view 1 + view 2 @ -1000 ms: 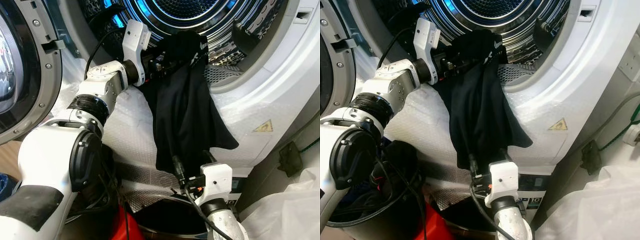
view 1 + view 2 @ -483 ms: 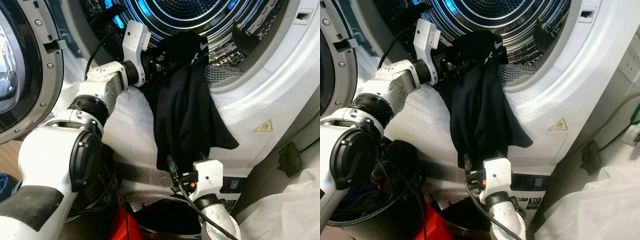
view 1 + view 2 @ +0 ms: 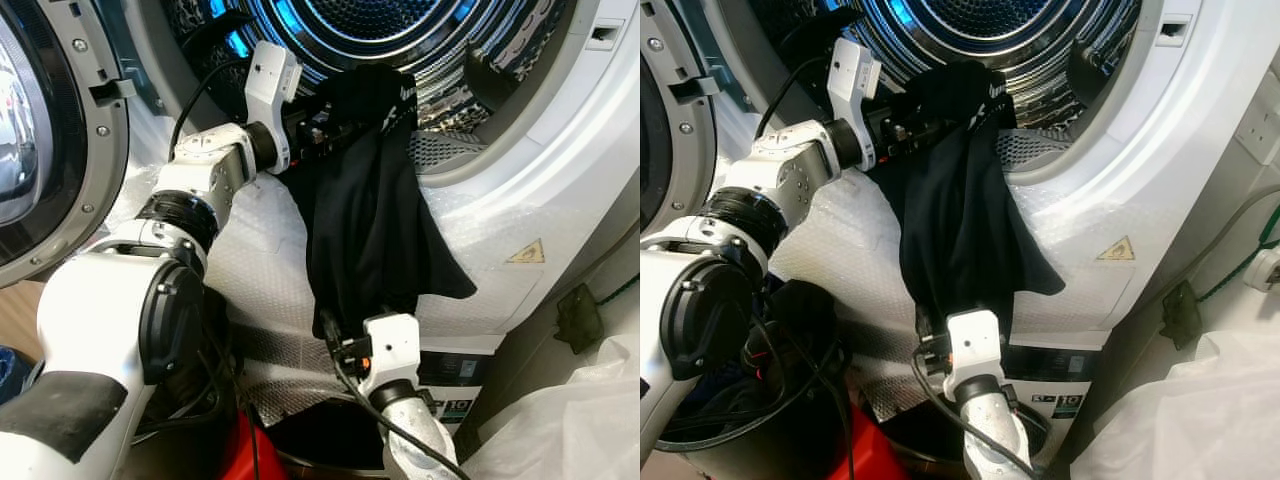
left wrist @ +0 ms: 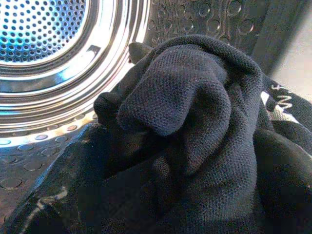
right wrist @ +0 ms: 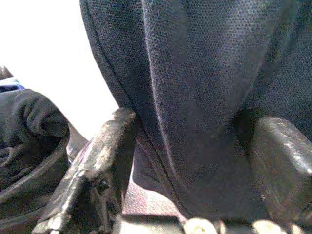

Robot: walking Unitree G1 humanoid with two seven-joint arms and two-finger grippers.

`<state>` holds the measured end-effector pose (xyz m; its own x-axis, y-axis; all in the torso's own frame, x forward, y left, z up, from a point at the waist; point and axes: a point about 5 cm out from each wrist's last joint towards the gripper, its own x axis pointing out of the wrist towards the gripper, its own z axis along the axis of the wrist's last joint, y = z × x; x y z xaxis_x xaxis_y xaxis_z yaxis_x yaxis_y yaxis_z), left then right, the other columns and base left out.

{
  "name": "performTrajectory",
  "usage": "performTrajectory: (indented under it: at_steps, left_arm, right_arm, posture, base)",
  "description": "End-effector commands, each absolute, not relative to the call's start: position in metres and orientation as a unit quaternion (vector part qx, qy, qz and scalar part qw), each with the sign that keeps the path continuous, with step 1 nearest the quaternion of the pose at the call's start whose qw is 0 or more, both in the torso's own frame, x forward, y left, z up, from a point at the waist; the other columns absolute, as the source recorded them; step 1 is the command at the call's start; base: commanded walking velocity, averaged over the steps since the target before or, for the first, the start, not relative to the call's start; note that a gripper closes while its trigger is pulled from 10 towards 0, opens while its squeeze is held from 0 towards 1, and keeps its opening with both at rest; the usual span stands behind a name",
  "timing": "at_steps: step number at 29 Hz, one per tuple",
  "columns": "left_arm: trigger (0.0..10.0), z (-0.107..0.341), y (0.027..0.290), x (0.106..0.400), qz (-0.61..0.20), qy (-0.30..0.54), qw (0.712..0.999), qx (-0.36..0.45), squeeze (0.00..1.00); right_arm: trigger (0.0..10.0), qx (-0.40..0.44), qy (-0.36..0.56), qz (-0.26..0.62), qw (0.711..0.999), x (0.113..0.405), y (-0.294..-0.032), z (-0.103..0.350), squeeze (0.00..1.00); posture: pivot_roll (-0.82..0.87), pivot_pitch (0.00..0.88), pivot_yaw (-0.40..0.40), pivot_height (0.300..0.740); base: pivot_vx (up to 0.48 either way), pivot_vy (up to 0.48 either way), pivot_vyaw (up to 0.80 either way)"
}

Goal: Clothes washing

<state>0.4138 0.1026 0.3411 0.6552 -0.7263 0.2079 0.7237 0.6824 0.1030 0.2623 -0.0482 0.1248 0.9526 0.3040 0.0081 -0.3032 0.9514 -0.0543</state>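
Note:
A black garment (image 3: 370, 220) hangs from the lip of the washing machine's drum (image 3: 440, 40) down the front of the machine. My left gripper (image 3: 325, 120) is at the drum opening, shut on the garment's bunched top (image 4: 185, 97), with its fingers buried in the cloth. My right gripper (image 3: 335, 322) reaches up from below to the garment's lower hem. It is open, and the dark cloth (image 5: 204, 97) hangs between its two fingers (image 5: 97, 161).
The round washer door (image 3: 40, 150) stands open at the left. Bubble wrap (image 3: 255, 270) covers the machine's front. A black basket (image 3: 780, 420) with dark clothes sits at lower left beside a red object (image 3: 240, 450). A white plastic bag (image 3: 590, 420) lies at right.
My right gripper has moved left, so its fingers now reach around the garment's lower hem. The left gripper and the garment's top have stayed put.

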Motion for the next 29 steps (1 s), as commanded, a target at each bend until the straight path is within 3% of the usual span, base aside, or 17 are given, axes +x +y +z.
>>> performTrajectory:
  at_steps: [1,29]
  left_arm:
    - [10.0,0.335,0.107,0.415,-0.396,-0.107,0.912,0.010,1.00]
    - [10.0,0.336,0.112,0.414,-0.398,-0.108,0.911,0.013,1.00]
  right_arm:
    - [0.0,0.050,-0.033,0.172,0.983,0.263,-0.014,0.148,0.00]
    - [0.0,0.091,-0.081,0.151,0.981,0.280,-0.024,0.169,0.00]
  posture:
    - [-0.11,0.019,0.057,0.740]
    - [-0.10,0.002,0.053,0.740]
  base:
    - [0.000,0.000,0.00]
    - [0.000,0.000,0.00]
